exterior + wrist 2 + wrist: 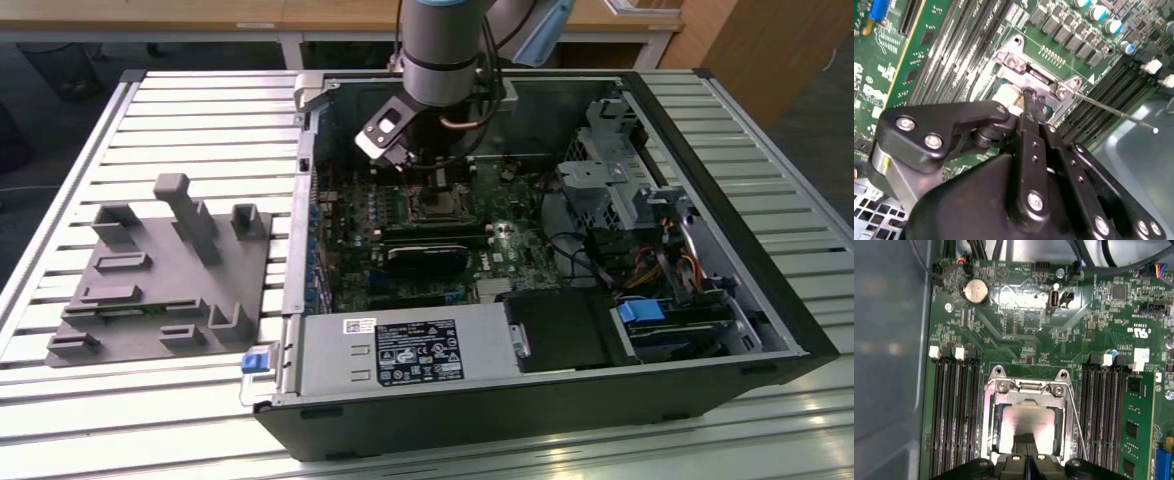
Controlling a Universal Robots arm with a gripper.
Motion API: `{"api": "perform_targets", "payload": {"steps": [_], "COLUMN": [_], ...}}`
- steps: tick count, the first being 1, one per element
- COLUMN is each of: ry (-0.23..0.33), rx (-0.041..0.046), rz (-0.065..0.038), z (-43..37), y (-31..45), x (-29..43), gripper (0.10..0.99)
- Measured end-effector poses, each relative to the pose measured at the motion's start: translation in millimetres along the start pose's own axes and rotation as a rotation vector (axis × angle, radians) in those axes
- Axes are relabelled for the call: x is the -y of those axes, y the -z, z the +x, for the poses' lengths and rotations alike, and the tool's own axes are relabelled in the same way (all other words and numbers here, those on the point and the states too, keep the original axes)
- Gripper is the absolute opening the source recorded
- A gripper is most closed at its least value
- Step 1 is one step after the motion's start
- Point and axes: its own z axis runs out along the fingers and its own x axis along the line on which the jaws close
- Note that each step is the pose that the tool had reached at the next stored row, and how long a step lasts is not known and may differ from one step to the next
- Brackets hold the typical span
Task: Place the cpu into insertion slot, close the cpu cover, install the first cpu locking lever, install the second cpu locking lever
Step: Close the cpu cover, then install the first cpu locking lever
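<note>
First wrist view: found fingers (1023, 441) clenched empty, tips directly over cpu (1026, 420) under lowered cpu cover (990, 420), locking lever (1077, 422) loose just beside.

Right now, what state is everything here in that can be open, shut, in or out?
Large black computer case: lying flat, side open.
Thin square silvery metal cpu cover: down over the chip.
Small pale silvery square cpu: in place under the cover's window.
Thin wire locking lever: sticking out free, apparently unlatched.
Black gripper: shut, tips over the cpu.
</note>
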Motion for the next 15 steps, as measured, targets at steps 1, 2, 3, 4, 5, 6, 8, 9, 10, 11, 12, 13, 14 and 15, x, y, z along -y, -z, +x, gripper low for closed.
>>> {"api": "perform_targets", "payload": {"steps": [1, 2, 3, 4, 5, 6, 8, 9, 10, 11, 12, 13, 14, 15], "ry": [-0.001, -0.001, -0.001, -0.001, -0.001, -0.001, -0.001, -0.001, -0.001, -0.001, -0.001, -0.001, -0.001, -0.001], "rx": [0.0003, 0.0005, 0.0005, 0.0005, 0.0005, 0.0004, 0.0005, 0.0005, 0.0004, 0.0004, 0.0005, 0.0004, 0.0003, 0.0003], "rz": [0.0, 0.0, 0.0, 0.0, 0.0, 0.0, 0.0, 0.0, 0.0, 0.0, 0.0, 0.0, 0.0, 0.0], "z": [-0.1, -0.1, -0.2, -0.3, -0.4, -0.4, -0.4, -0.5, -0.5, -0.5, -0.5, -0.4, -0.4, -0.4], "y": [0.1, 0.2, 0.1, 0.1, 0.1, 0.1, 0.0, 0.1, 0.0, 0.0, 0.1, 0.7, 0.7, 0.8], "x": [-0.9, -2.5, -4.1, -5.7, -7.0, -7.9, -9.2, -9.6, -10.0, -10.1, -10.5, -10.6, -10.6, -10.6], "gripper": [0.106, 0.106, 0.106, 0.106, 0.106, 0.106, 0.106, 0.106, 0.106, 0.106, 0.106, 0.106, 0.106, 0.106]}}
